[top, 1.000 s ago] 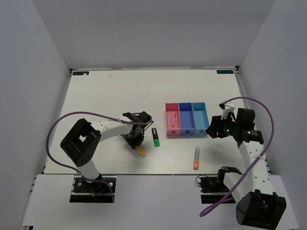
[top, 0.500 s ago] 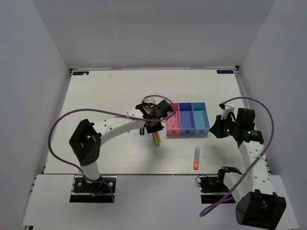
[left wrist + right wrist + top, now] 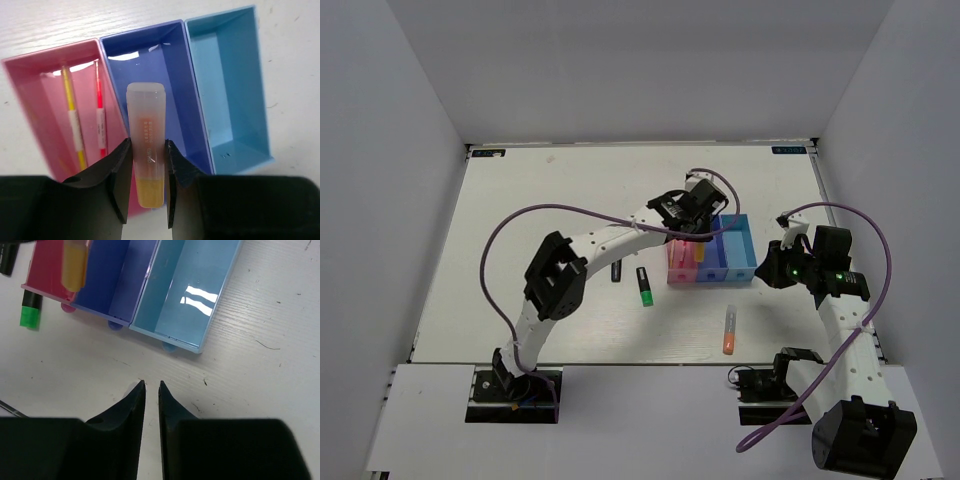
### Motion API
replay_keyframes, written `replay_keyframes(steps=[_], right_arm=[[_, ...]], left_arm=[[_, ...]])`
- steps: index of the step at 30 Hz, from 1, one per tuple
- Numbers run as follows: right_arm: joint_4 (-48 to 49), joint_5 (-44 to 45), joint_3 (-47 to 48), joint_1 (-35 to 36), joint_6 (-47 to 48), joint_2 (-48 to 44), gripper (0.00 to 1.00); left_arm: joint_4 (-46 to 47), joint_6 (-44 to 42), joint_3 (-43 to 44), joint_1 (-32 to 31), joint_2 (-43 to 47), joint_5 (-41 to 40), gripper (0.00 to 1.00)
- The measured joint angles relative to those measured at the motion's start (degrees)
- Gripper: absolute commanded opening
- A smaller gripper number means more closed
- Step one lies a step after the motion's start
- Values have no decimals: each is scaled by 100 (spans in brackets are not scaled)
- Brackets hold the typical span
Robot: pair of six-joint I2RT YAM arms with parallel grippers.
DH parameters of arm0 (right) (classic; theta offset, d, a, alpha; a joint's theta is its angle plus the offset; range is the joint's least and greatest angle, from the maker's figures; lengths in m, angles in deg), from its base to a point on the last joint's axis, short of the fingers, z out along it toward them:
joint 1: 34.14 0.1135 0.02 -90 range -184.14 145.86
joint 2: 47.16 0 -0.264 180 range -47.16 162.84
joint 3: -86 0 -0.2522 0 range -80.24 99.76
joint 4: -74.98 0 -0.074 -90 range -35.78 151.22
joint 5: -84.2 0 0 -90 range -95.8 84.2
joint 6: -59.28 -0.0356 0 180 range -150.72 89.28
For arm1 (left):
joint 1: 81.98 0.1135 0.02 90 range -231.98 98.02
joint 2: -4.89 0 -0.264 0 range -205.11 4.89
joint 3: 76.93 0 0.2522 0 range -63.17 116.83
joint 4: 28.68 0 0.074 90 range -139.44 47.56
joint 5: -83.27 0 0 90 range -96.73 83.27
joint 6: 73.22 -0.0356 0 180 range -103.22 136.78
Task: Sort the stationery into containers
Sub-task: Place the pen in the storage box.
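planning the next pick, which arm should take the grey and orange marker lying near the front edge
right: the right gripper is empty and nearer the grey and orange marker; left gripper clamps an orange marker above the pink and blue plastic bins

White table (image 3: 550, 190) enclosed by plain walls (image 3: 640, 60) on three sides. Dark label (image 3: 491, 153) noted at far-left corner, blue label (image 3: 788, 150) at far-right corner.
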Motion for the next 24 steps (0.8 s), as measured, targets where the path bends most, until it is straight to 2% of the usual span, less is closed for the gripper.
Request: replay_keyframes(steps=[7, 11, 13, 14, 15, 17, 18, 21, 23, 24], right_arm=[[0, 0, 0, 0, -9, 0, 36], [0, 0, 0, 0, -2, 0, 38], [0, 0, 0, 0, 0, 0, 38], [0, 0, 0, 0, 0, 0, 41], [0, -2, 0, 0, 2, 0, 46], [-2, -2, 0, 0, -17, 0, 55], [-2, 0, 0, 0, -13, 0, 60], [-2, -2, 0, 0, 2, 0, 62], [-2, -7, 0, 0, 4, 0, 56], [-2, -17, 0, 0, 7, 0, 50]], left_arm=[[376, -144, 74, 57, -337, 225, 7], [546, -105, 118, 68, -337, 278, 7], [555, -57, 118, 72, -337, 313, 11], [570, -39, 118, 79, -337, 328, 14], [595, -17, 118, 83, -337, 337, 21], [636, 13, 118, 85, -337, 348, 29], [647, 28, 118, 87, -337, 356, 38], [669, 79, 118, 90, -337, 372, 48], [673, 98, 118, 90, -337, 387, 48], [678, 105, 118, 87, -337, 391, 51]])
